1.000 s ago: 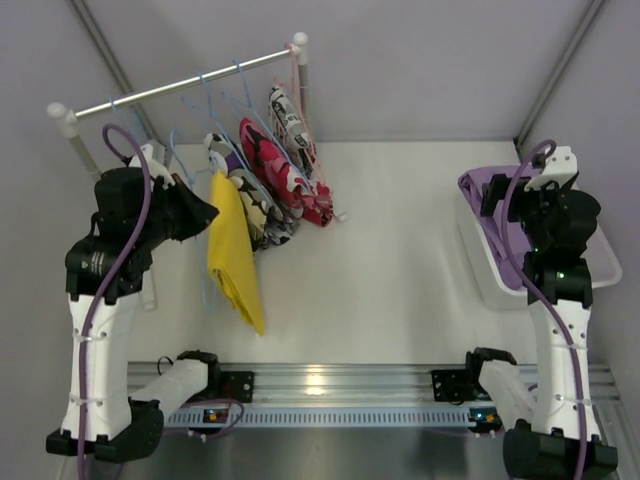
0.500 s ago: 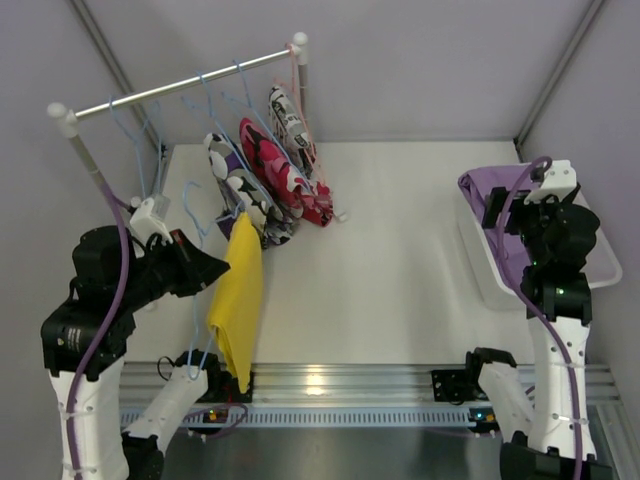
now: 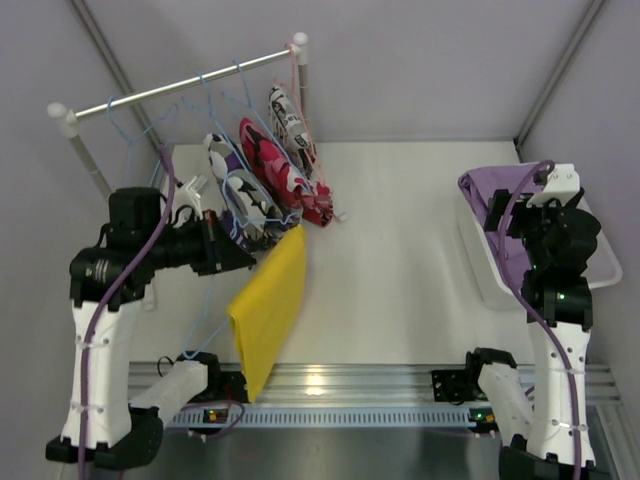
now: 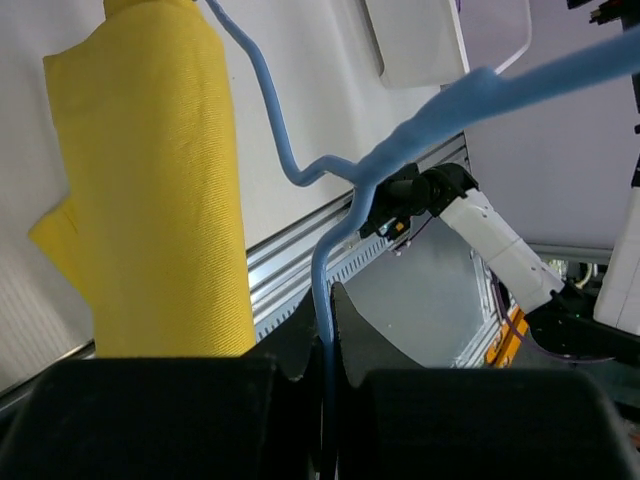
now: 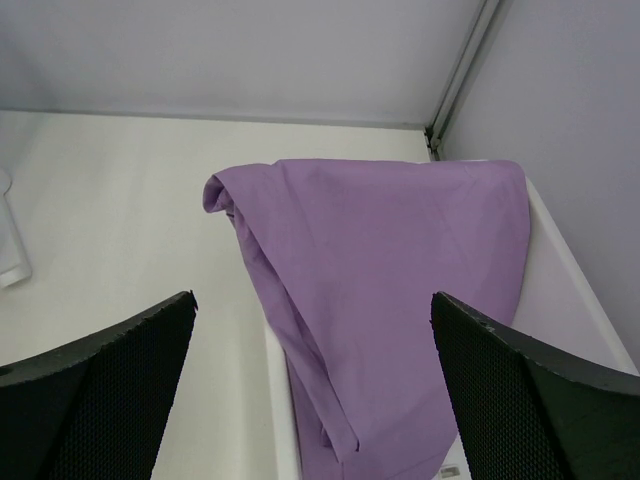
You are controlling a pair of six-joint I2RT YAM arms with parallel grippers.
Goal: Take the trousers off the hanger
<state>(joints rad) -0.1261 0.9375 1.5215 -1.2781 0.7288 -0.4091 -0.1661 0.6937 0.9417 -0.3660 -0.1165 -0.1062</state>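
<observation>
My left pincer [image 3: 236,258] is closed tight on the thin light-blue wire hanger [image 4: 322,280]; in the left wrist view the wire runs straight down between my two nearly touching fingers [image 4: 352,335]. The plain yellow cloth trousers [image 3: 268,305] hang from that hanger as a smooth, flat folded strip, unprinted, with one crisp long edge. Their long axis runs on a diagonal, the upper end just beside my left pincer near the clothes rack, the lower end pointing toward the near-left edge of the white desk [image 3: 400,260]. My right pincer [image 5: 312,296] is spread wide and holds nothing. Below it, lilac-purple cloth trousers [image 5: 390,270] lie draped over the rim of a white plastic bin [image 5: 560,260].
</observation>
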